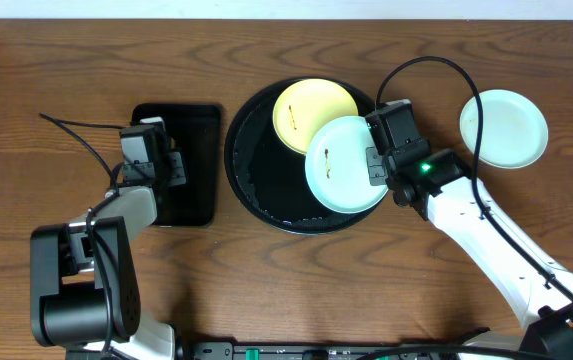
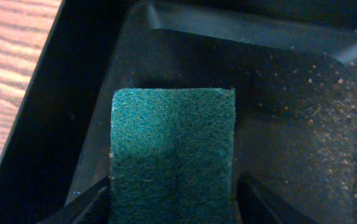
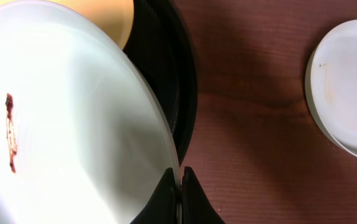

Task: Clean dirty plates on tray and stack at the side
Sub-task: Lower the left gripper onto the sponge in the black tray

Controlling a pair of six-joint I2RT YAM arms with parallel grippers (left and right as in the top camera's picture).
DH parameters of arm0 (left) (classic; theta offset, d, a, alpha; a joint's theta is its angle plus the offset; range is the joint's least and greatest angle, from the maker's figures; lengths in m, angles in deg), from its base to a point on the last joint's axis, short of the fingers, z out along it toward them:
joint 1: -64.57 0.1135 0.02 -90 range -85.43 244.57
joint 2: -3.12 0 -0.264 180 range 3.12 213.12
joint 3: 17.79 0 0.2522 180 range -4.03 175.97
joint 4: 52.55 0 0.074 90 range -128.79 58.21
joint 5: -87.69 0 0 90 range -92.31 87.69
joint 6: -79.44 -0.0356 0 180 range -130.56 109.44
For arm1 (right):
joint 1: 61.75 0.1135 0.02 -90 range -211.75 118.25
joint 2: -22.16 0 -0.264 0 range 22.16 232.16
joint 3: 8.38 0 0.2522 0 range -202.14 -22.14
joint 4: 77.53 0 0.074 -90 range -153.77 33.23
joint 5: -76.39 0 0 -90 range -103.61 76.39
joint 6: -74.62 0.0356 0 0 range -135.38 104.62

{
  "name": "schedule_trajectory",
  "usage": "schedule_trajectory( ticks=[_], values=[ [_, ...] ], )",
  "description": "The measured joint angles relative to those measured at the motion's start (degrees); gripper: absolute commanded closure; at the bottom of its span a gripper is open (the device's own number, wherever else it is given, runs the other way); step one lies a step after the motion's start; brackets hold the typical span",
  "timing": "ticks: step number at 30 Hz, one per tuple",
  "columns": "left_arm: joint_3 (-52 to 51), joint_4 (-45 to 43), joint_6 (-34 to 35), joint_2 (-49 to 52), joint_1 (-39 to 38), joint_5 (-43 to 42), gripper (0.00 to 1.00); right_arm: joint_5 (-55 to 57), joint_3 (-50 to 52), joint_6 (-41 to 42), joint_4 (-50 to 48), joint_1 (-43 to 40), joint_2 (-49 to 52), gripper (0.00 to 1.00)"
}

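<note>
Surface: brown wood-grain table (image 1: pixel 266 290), which you see only in part from overhead.

1. Round black tray (image 1: pixel 251 190), at the overhead view's centre.
2. Yellow plate (image 1: pixel 311 105), in the far part of the round tray, with a thin brown smear on it.
3. Held mint-blue plate (image 1: pixel 341 165), over the tray's right half and overlapping the yellow plate's near edge. It carries a brown smear (image 3: pixel 10 134). You cannot tell whether it rests on the yellow plate or hangs clear of it.
4. Right gripper (image 3: pixel 181 186), fingers pinched tight on the right rim of the held mint-blue plate.
5. Loose mint-blue plate (image 1: pixel 504 128), on bare wood on the right of the overhead view, well apart from the tray.
6. Rectangular black tray (image 1: pixel 191 120), just left of the round tray. Your left wrist view shows brown specks on its floor.
7. Left gripper (image 1: pixel 173 165), above the rectangular tray, its fingers closing in on both sides of a green scouring pad (image 2: pixel 172 143).
</note>
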Motion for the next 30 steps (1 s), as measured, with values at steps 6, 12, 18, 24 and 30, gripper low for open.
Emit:
schedule_trajectory(
  ticks=[6, 12, 18, 24, 30],
  values=[
    [0.2, 10.6, 1.5, -3.3, -0.1, -3.6, 0.49, 0.0, 0.0, 0.0, 0.1, 0.0, 0.0, 0.99],
    [0.2, 13.6, 3.1, -4.3, -0.2, -5.8, 0.31, 0.0, 0.0, 0.0, 0.2, 0.0, 0.0, 0.99],
    [0.2, 11.8, 3.7, -4.3, -0.2, -6.0, 0.32, 0.0, 0.0, 0.0, 0.2, 0.0, 0.0, 0.99],
    [0.2, 9.5, 4.1, -3.0, -0.2, -6.0, 0.43, 0.0, 0.0, 0.0, 0.2, 0.0, 0.0, 0.99],
    [0.2, 5.4, 4.0, -1.8, -0.3, -6.1, 0.93, 0.0, 0.0, 0.0, 0.2, 0.0, 0.0, 0.99]
  ],
)
